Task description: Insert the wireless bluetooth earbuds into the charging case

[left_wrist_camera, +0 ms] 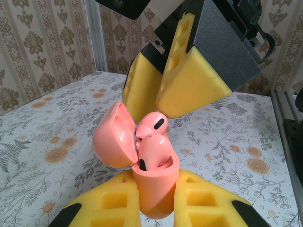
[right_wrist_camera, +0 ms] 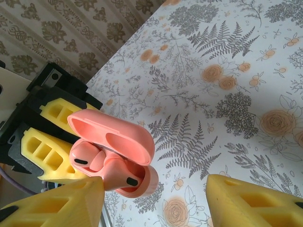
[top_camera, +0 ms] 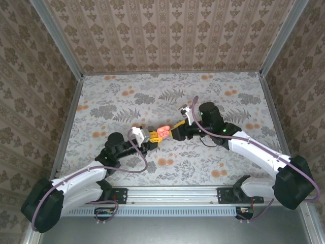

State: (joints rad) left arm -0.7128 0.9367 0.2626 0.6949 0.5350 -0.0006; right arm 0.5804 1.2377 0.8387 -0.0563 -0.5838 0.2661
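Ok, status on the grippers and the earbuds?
Left gripper shut on charging case, lid open. Right gripper open beside it. Two pink earbuds inside, one sitting high. Nothing blocking.

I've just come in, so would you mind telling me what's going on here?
The left gripper is shut on a pink charging case, whose lid is open. Two pink earbuds sit in the case, the rear one apparently not fully down. The right gripper hovers close by the case with its fingers open, gripping nothing.
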